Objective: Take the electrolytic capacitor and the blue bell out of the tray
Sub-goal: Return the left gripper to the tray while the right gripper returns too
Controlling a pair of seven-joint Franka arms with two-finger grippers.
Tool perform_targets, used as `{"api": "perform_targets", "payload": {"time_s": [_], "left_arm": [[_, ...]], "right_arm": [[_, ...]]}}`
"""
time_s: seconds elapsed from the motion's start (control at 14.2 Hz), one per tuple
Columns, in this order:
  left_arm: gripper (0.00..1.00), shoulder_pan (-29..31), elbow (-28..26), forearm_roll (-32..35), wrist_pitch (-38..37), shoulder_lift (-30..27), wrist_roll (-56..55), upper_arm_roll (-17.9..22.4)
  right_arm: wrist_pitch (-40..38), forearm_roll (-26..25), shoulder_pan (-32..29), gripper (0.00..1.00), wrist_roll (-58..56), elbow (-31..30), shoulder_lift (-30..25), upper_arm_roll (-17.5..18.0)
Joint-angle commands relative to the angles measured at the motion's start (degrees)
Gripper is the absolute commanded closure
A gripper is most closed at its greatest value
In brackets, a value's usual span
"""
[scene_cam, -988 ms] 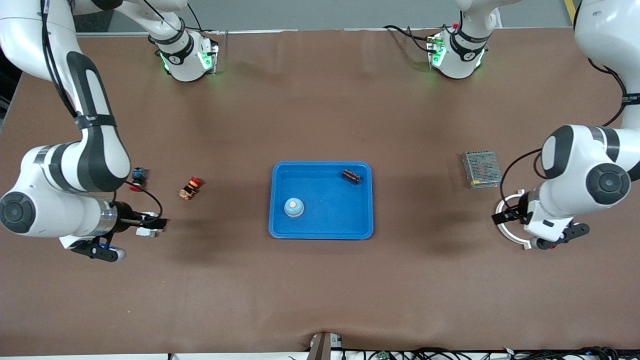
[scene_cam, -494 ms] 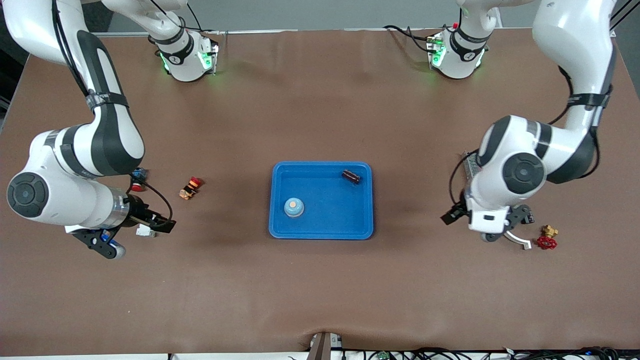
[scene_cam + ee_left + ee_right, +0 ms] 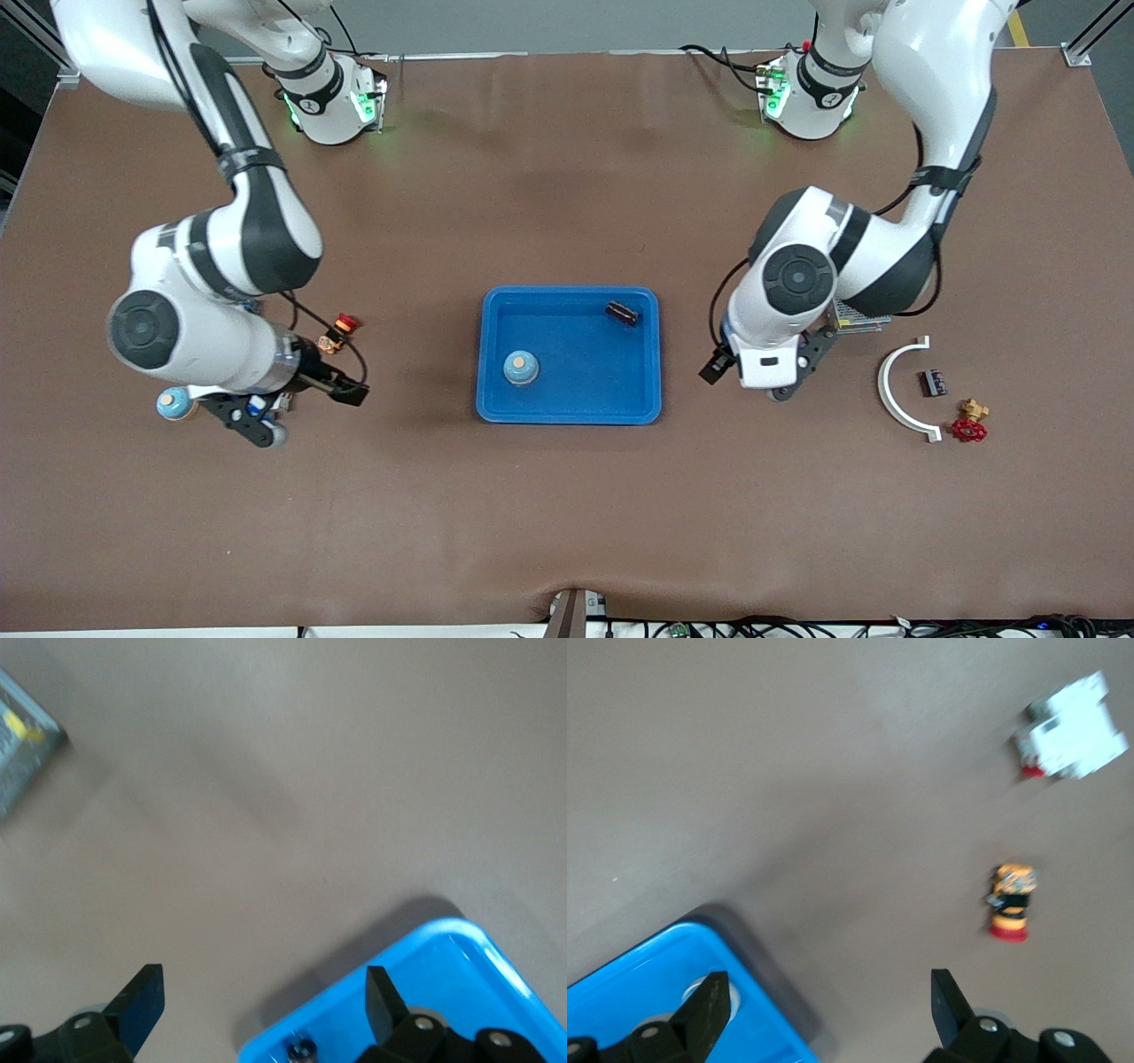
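Observation:
A blue tray (image 3: 569, 408) lies at the table's middle. In it are a light-blue bell (image 3: 521, 367) with an orange button and a dark brown capacitor (image 3: 622, 312) by the rim nearer the robots. My right gripper (image 3: 353, 391) is open and empty over the bare table beside the tray, toward the right arm's end. My left gripper (image 3: 710, 369) is open and empty beside the tray at the left arm's end. The left wrist view shows the left gripper (image 3: 263, 981) open above a tray corner (image 3: 443, 948) with the capacitor (image 3: 299, 1050). The right wrist view shows the right gripper (image 3: 828, 983) open beside the tray (image 3: 629, 997).
Toward the right arm's end lie a red-and-orange push button (image 3: 338, 330), a second light-blue dome (image 3: 174, 403) and a white block (image 3: 1072, 731). Toward the left arm's end lie a metal power supply (image 3: 858, 317), a white arc (image 3: 899, 385), a small black block (image 3: 933, 383) and a red valve (image 3: 968, 427).
Both arms have swung in from the table's ends toward the tray. That uncovered the second dome, the white arc, the black block and the valve. Bell and capacitor have not moved.

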Motion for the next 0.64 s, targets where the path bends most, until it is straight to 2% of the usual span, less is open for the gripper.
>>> {"api": "perform_targets", "payload": {"time_s": [0.0,0.28,0.56], "left_arm": [[0.0,-3.3,3.9,-1.6,0.1,3.9,-5.8,0.1],[0.0,-6.6,4.2,-1.5,7.3,5.7,-14.9,0.1],[0.0,-10.0,2.2,-1.3,9.1,6.2,-20.5,0.2]], "right_arm": [[3.2,1.0,2.7,0.0,4.7,-1.1,-0.6,-0.4],[10.6,0.8,7.6,0.0,15.0,-1.1,3.2,-0.5],[14.7,0.0,11.4,0.0,21.4,-0.5,7.7,-0.6]]}}
